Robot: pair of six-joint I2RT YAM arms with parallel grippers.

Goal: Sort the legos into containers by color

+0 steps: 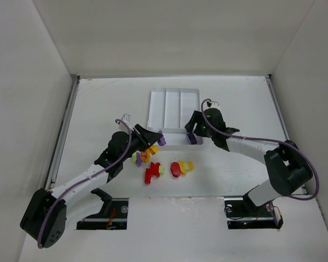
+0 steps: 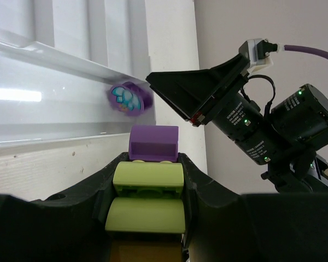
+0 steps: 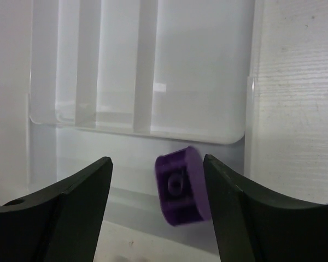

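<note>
White tabletop (image 1: 98, 109), tray (image 1: 172, 98) at its far middle. My right claw (image 3: 157, 164) hangs over the tray's near crosswise section, jaws spread, a purple lego (image 3: 180, 188) tilted between them. My left claw (image 2: 152, 164) grips a purple-and-green lego (image 2: 153, 143) just left.

The left arm (image 1: 82, 183) and right arm (image 1: 259, 192) are built alike: white tubes between bulky black joint housings, each standing on a black base plate (image 1: 93, 222). A thin purple cable (image 2: 311, 50) loops along each arm and meets a small white plug (image 2: 259, 50) near the wrist. The black motor body (image 2: 246, 128) behind the right pincer (image 3: 157, 164) carries white printed lettering and small green lights (image 2: 299, 93). The left pincer (image 2: 153, 161) has matte black, wedge-shaped fingers (image 2: 71, 218), like the right one.
</note>
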